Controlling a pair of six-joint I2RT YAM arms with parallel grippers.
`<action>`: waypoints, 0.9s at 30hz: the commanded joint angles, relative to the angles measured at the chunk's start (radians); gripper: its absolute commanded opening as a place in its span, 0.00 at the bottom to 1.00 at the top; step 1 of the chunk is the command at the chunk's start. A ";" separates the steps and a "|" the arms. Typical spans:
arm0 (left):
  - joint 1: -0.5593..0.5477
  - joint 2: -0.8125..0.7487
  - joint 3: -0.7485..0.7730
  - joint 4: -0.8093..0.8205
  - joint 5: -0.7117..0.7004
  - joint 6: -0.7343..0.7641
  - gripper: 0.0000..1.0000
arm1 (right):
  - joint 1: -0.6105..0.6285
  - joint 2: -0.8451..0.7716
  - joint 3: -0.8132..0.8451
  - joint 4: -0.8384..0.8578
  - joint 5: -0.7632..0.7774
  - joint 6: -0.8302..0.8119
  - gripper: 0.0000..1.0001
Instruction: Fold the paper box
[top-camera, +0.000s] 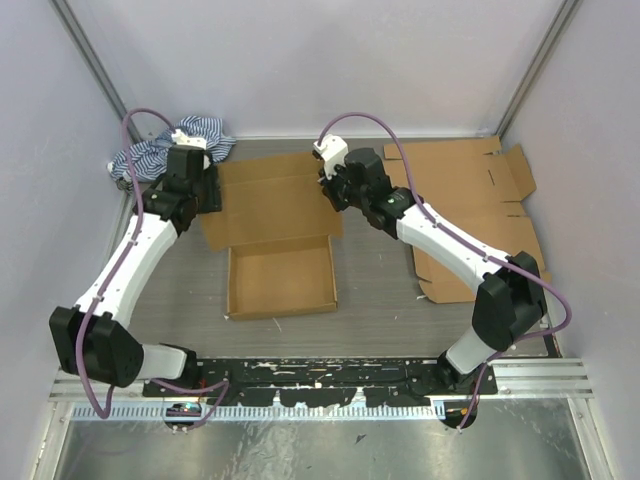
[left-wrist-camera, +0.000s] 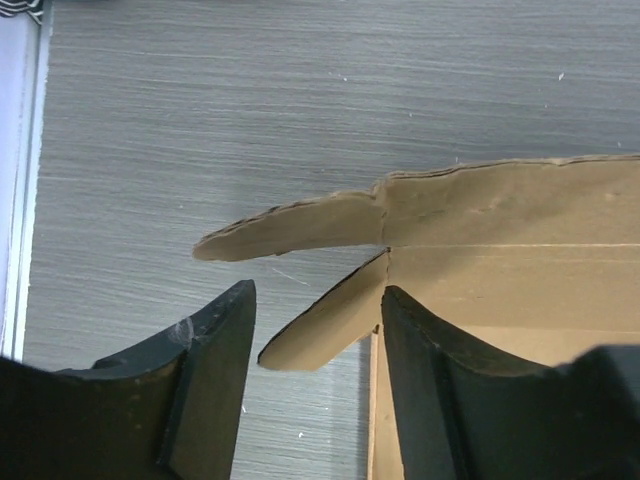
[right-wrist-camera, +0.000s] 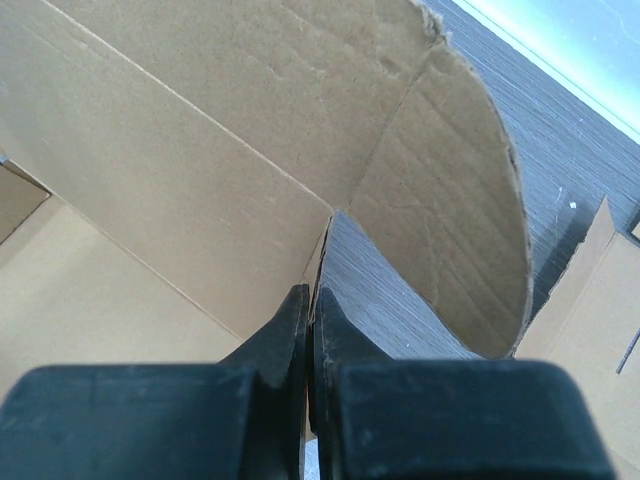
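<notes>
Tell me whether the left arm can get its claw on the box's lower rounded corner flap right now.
Probably yes. The left claw is open, and the lower rounded flap of the paper box appears to poke into the gap between its fingers; only table surrounds it, nothing in the way.

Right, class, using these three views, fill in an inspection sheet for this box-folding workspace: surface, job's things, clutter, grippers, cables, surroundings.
Surface: grey wood-grain table.
Job's things: paper box, tray formed, lid open behind it, corner flaps loose.
Clutter: flat cardboard sheets on the right; striped cloth in the far left corner.
Grippers: left gripper open, a corner flap between its fingers, ungripped; right gripper shut at the opposite flap's slit.
Cables: purple cables loop above both arms.
Surroundings: pale walls on three sides.
</notes>
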 joint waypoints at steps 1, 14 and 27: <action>0.006 0.039 0.031 0.001 0.062 0.013 0.56 | -0.005 -0.011 0.049 -0.012 -0.027 -0.018 0.01; 0.006 -0.011 0.052 -0.035 0.184 -0.048 0.00 | -0.005 0.114 0.303 -0.424 -0.028 0.183 0.13; -0.004 -0.187 -0.094 0.130 0.326 -0.002 0.00 | -0.006 0.147 0.383 -0.556 0.028 0.234 0.30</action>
